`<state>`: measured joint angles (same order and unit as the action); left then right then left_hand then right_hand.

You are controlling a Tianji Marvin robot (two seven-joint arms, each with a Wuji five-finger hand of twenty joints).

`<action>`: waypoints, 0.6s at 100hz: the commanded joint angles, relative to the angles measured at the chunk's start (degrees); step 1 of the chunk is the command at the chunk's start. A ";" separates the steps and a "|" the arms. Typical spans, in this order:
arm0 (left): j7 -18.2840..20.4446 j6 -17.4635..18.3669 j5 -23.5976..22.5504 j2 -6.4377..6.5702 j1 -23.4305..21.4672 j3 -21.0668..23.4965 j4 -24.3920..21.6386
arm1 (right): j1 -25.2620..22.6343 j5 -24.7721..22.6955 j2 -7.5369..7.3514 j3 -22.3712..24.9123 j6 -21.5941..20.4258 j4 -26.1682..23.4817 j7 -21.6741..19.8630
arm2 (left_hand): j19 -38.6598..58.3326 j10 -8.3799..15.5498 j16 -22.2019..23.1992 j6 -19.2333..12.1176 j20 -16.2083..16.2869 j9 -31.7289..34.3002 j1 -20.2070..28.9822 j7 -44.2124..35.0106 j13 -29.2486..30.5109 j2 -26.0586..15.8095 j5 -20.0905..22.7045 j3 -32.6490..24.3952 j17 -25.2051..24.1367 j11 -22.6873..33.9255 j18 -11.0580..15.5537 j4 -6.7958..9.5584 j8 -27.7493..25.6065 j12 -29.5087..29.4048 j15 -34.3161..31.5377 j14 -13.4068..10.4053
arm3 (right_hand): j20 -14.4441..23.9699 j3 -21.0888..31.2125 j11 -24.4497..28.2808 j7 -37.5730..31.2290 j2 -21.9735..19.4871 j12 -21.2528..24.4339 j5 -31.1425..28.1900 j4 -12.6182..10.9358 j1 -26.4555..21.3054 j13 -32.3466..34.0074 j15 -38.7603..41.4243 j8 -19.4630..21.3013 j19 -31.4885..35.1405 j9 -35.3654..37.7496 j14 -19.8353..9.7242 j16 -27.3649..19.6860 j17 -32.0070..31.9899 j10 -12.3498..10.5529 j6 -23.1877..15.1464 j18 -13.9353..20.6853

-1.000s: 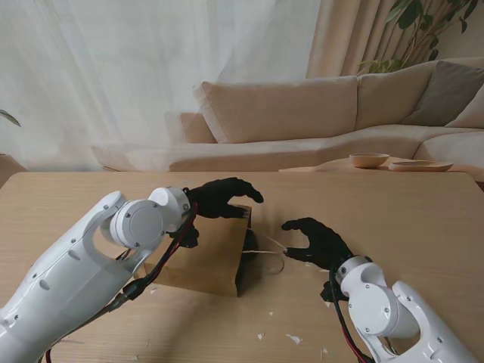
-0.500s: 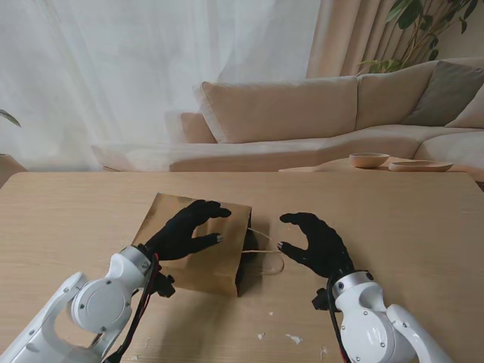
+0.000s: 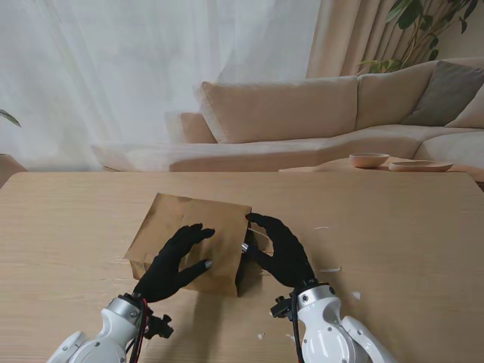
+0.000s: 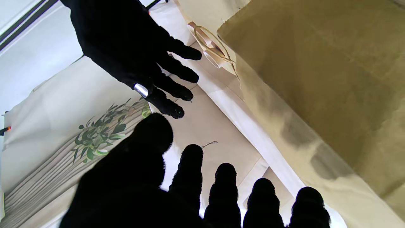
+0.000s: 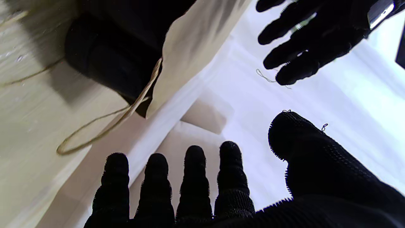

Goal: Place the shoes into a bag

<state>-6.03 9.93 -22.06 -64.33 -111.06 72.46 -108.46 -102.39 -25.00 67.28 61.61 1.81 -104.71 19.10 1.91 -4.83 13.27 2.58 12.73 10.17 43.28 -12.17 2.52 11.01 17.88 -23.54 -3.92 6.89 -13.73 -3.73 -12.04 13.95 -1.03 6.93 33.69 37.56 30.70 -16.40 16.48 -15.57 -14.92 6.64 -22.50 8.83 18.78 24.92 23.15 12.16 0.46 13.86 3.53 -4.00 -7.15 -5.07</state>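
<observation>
A brown paper bag [image 3: 189, 223] lies flat on the wooden table [image 3: 408, 227], its mouth facing my right. In the right wrist view a dark shoe [image 5: 107, 60] shows inside the mouth, under the bag's pale flap [image 5: 196, 41], with the string handle [image 5: 95, 133] trailing on the table. My left hand [image 3: 178, 265] hangs over the bag's near part with fingers spread and holds nothing. My right hand [image 3: 278, 253] is at the mouth, also spread and holding nothing. The left wrist view shows the bag's side [image 4: 316, 79] and the right hand [image 4: 133, 47].
Small white scraps [image 3: 330, 269] lie on the table to the right of the bag. Beyond the far edge are a beige sofa [image 3: 287, 113], a wooden bowl [image 3: 369, 159] and a plate [image 3: 421, 165] on a low table.
The left hand has drawn back toward me. The left hand slid from the bag's far edge to its near part; the right hand moved left up to the bag's mouth.
</observation>
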 commanded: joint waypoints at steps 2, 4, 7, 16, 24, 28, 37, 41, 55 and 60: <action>1.12 -0.24 0.38 -0.40 -0.82 -0.69 -0.13 | -0.03 0.70 0.94 -0.60 -0.77 0.81 -0.74 | -2.60 4.08 -2.06 -3.23 -2.22 -1.86 -2.44 0.26 -0.99 -3.19 -3.28 2.31 0.35 -2.58 1.48 -0.43 1.35 -1.60 1.56 -2.47 | 1.33 -2.61 -5.39 2.17 -4.01 2.19 3.49 -4.17 2.93 -1.53 -2.36 0.96 -2.25 -1.30 -0.98 -1.37 -1.47 -1.31 -3.48 0.64; 0.91 -0.20 0.19 -0.41 -0.86 -0.82 -0.07 | 0.01 0.89 0.92 -0.69 -0.97 0.99 -0.91 | -2.59 4.32 -2.26 -3.25 -2.36 -2.04 -2.74 0.24 -1.00 -3.52 -3.67 2.63 0.37 -2.82 1.45 -0.47 1.39 -1.66 1.58 -2.50 | 1.35 -2.91 -6.27 2.39 -4.42 2.56 3.78 -4.18 3.13 -1.63 -2.66 1.06 -2.38 -1.45 -1.09 -1.51 -1.68 -1.45 -3.75 0.80; -0.01 0.04 -0.33 -0.53 -0.79 -1.18 0.25 | 0.10 1.15 0.91 -0.85 -1.29 1.31 -1.06 | -2.57 4.30 -2.45 -3.23 -2.50 -2.06 -2.86 0.06 -0.98 -3.75 -3.89 2.90 0.38 -2.94 1.35 -0.46 1.37 -1.60 1.55 -2.46 | 1.52 -3.74 -6.24 2.89 -4.64 2.30 3.49 -4.35 2.92 -1.50 -3.14 1.61 -2.53 -1.16 -1.14 -1.76 -1.70 -1.47 -4.01 0.72; -2.85 1.10 -1.45 -1.00 -0.49 -2.33 1.77 | 0.10 1.84 0.52 -0.83 -2.40 1.87 -2.83 | -2.33 4.58 -3.32 -3.74 -3.26 -2.18 -2.18 -1.35 -0.95 -4.47 -4.48 4.12 0.44 -3.32 1.54 -0.30 1.19 -0.73 1.35 -2.76 | 1.56 -5.09 -8.75 4.90 -5.37 3.30 3.45 -4.47 3.03 -1.57 -4.16 2.24 -3.11 -1.14 -1.18 -2.28 -2.12 -1.75 -4.81 0.89; -3.95 1.04 -1.44 -1.26 -0.43 -2.57 2.65 | -0.08 2.42 0.15 -0.48 -3.49 2.27 -4.48 | -2.28 4.65 -3.42 -3.57 -3.31 -2.23 -1.87 -1.64 -0.96 -4.74 -4.41 4.32 0.49 -3.33 1.83 -0.32 1.14 -0.50 1.39 -2.94 | 1.61 -6.62 -10.53 7.06 -5.82 3.83 3.27 -4.63 2.74 -1.82 -6.98 3.56 -3.68 -1.08 -1.73 -3.32 -2.80 -2.25 -5.34 1.10; -4.52 1.02 -1.01 -1.45 -0.31 -2.63 3.00 | -0.07 3.08 0.11 -0.39 -4.07 2.49 -4.90 | -2.26 4.58 -3.45 -3.54 -3.33 -2.17 -1.31 -1.87 -0.94 -4.70 -4.24 4.23 0.50 -3.27 1.95 -0.29 1.07 -0.33 1.39 -3.02 | 1.53 -6.83 -10.80 7.41 -5.77 3.92 3.16 -4.62 2.82 -2.02 -7.30 3.68 -3.93 -1.19 -1.94 -3.38 -3.25 -2.73 -5.65 1.20; -5.44 0.85 0.23 -1.82 0.05 -2.65 3.29 | -0.14 3.98 -0.29 0.08 -5.39 2.40 -6.79 | -2.25 4.58 -3.56 -3.36 -3.39 -2.29 -0.83 -2.27 -0.96 -4.83 -4.10 4.43 0.51 -3.31 2.09 -0.37 0.95 -0.04 1.42 -3.20 | 1.15 -9.37 -14.60 11.78 -7.60 5.42 3.59 -4.73 3.46 -2.26 -11.33 5.85 -5.25 -0.92 -2.99 -4.41 -4.86 -4.57 -6.87 2.34; -5.61 0.89 0.71 -1.92 0.10 -2.58 3.24 | -0.15 3.73 -0.40 0.26 -6.05 2.50 -7.00 | -2.26 4.56 -3.64 -3.37 -3.43 -2.30 -0.54 -2.44 -0.96 -4.92 -4.09 4.48 0.52 -3.34 2.25 -0.40 0.89 0.08 1.46 -3.23 | 1.06 -10.08 -14.90 12.19 -8.09 5.51 3.71 -4.66 4.06 -2.48 -11.76 6.25 -5.55 -0.92 -3.33 -4.42 -5.35 -5.24 -7.24 2.69; -6.18 1.57 0.81 -2.06 0.10 -2.16 3.14 | -0.56 3.48 -0.67 0.87 -6.73 2.16 -7.81 | -2.28 4.61 -3.79 -3.29 -3.57 -2.30 0.07 -2.81 -0.96 -5.04 -3.93 4.85 0.53 -3.44 2.19 -0.45 0.80 0.41 1.44 -3.19 | 0.66 -12.40 -15.96 13.59 -9.04 5.89 4.04 -4.72 4.38 -2.72 -13.40 6.89 -6.35 -0.91 -3.75 -4.43 -6.14 -5.92 -7.49 3.03; -6.19 1.75 1.02 -2.08 0.05 -1.99 3.03 | -0.67 3.55 -0.71 0.91 -6.84 2.10 -7.94 | -2.28 4.54 -3.81 -3.28 -3.61 -2.27 0.35 -2.92 -0.94 -4.99 -3.75 4.94 0.53 -3.43 2.17 -0.44 0.78 0.50 1.42 -3.15 | 0.66 -12.69 -15.97 13.73 -9.05 5.88 4.07 -4.75 4.34 -2.80 -13.44 6.98 -6.38 -0.90 -3.72 -4.32 -6.18 -5.89 -7.42 2.96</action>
<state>-12.67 11.43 -21.20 -66.08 -110.83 70.20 -104.96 -102.39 -21.78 66.42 62.58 -4.74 -102.16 12.04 1.18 -2.72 10.38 1.25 10.39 9.11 42.75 -14.37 2.52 7.98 15.15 -20.13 -3.79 4.74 -13.15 -3.73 -11.47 13.86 -0.50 6.08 34.26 26.45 15.84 -3.69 9.85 -10.36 -12.70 4.95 -19.67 8.11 6.39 30.95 18.25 12.16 -0.90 9.90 -1.38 -7.61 -11.53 -4.17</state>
